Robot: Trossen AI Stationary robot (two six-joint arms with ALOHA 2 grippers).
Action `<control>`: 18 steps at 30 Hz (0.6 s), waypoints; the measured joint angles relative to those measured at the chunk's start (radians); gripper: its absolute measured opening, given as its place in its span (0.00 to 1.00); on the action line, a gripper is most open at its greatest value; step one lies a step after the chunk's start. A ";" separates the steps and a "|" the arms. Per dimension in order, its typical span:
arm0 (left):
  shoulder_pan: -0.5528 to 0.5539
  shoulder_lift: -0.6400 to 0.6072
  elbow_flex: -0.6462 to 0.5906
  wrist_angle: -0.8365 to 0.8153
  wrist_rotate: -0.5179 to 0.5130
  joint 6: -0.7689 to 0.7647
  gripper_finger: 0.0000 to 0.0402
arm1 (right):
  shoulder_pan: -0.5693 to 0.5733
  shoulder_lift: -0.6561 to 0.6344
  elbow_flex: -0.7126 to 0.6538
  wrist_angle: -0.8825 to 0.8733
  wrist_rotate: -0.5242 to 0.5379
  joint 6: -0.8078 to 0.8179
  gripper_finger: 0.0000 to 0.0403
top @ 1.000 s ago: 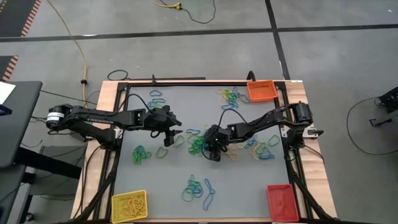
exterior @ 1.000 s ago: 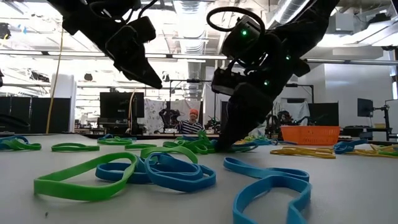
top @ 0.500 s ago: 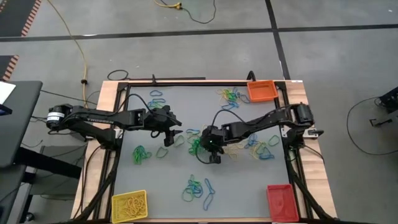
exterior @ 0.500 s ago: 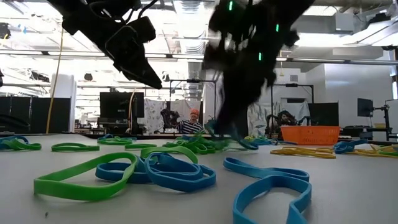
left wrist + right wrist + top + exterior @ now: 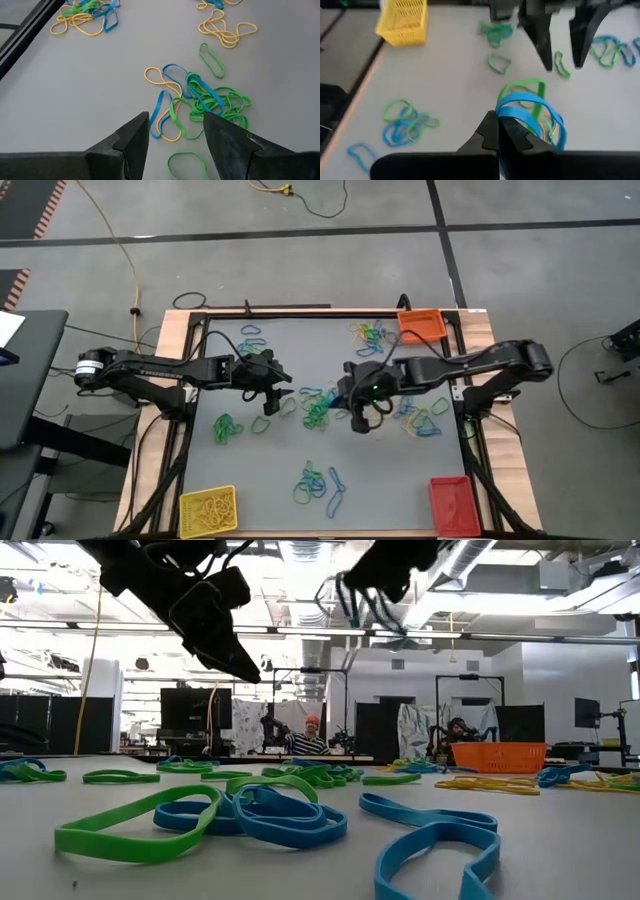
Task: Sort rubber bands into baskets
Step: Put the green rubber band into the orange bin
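Rubber bands in green, blue and yellow lie loose on the grey table, with a pile (image 5: 318, 412) at its middle and more (image 5: 250, 815) near the front. My right gripper (image 5: 357, 418) hangs high over the middle, shut on blue and green bands (image 5: 527, 107). To the left of the pile my left gripper (image 5: 270, 402) stands open above the table, its fingers (image 5: 135, 137) apart with nothing between them. The yellow basket (image 5: 207, 510) sits at the near left corner, the red one (image 5: 453, 505) at the near right, the orange one (image 5: 420, 327) at the far right. My right gripper pinches a blue band (image 5: 509, 111) and a green band (image 5: 522, 85) together between its two shut fingers. The fingers slant down from the table's right side. The loops stick out past the fingertips and hang (image 5: 350, 600) clear of the table.
More clumps of bands lie near the front middle (image 5: 315, 480), at the left (image 5: 225, 427), by the orange basket (image 5: 370, 335) and at the right (image 5: 420, 418). A raised frame (image 5: 300, 310) borders the table. A person sits in the room beyond.
My right gripper has risen steeply from the middle pile, where its fingertips were down on the table, and has carried the blue and green bands up with it, clear of the table. The rest of the pile stays where it was.
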 joint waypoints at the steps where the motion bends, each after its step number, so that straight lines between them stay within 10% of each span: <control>1: 0.000 0.000 0.000 0.000 0.000 0.000 0.44 | 0.000 -0.003 0.000 -0.005 -0.005 0.007 0.07; 18: 0.000 0.000 0.000 0.000 0.000 0.000 0.44 | 0.014 0.081 -0.001 -0.063 -0.013 0.025 0.50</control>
